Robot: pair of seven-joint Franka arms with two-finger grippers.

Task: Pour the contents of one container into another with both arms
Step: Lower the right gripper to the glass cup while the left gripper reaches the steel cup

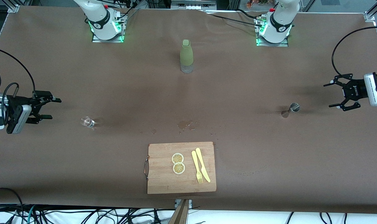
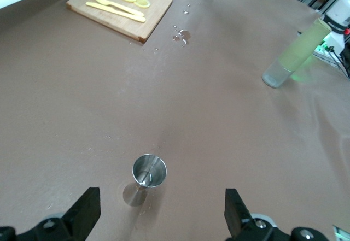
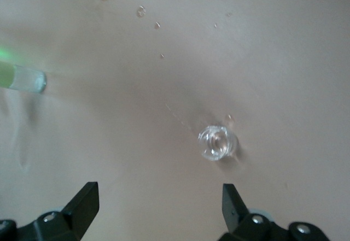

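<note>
A small steel jigger stands upright toward the left arm's end of the table. My left gripper hovers open just short of it, fingers spread wide, touching nothing. A small clear glass stands toward the right arm's end. My right gripper is open over the table beside the glass, with nothing between its fingers. A green bottle with a clear base stands mid-table between the two arm bases.
A wooden cutting board lies near the front edge and carries two lemon slices, a yellow fork and a yellow knife. A small wet spill marks the brown table cover beside the board.
</note>
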